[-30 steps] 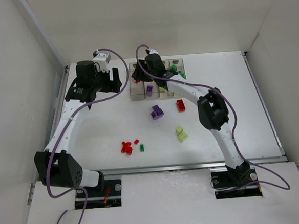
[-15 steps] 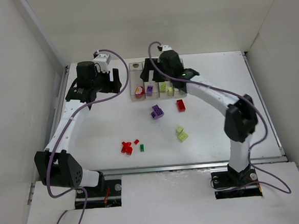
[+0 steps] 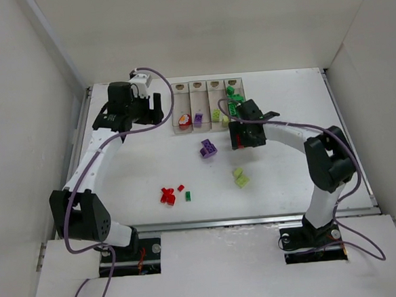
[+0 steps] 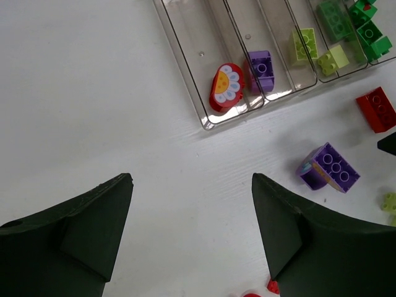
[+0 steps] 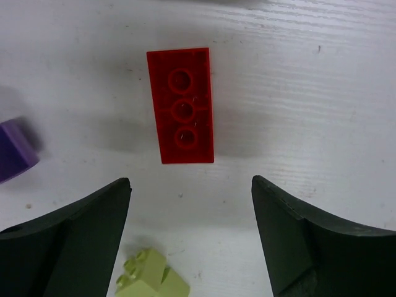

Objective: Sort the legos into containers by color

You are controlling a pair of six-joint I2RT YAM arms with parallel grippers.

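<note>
The containers [image 3: 207, 104], four joined clear bins, stand at the far centre of the table [image 3: 132, 173]. Counting from the left, the first bin holds a red flower-shaped piece [image 4: 226, 86], the second a purple brick [image 4: 260, 68], the third yellow-green bricks [image 4: 304, 44] and the fourth green bricks [image 4: 335, 18]. The left fingers [image 4: 80, 235] are spread apart and hold nothing. They hang above bare table, just left of the containers. The right fingers [image 5: 80, 235] are also spread apart and empty. They are positioned over a loose red brick [image 5: 180, 114] that lies flat on the table, just near of the right end of the containers. In the right wrist view this brick lies beyond the fingertips, in line with the gap between them, and touches neither finger. A loose purple brick [image 3: 208, 148] lies just left of the red brick. A pair of yellow-green bricks [image 3: 241, 178] lies nearer, at mid-table. A cluster of red bricks [image 3: 166, 195], a small red brick [image 3: 181, 188] and a small green brick [image 3: 188, 196] lie together toward the near edge, left of centre.
</note>
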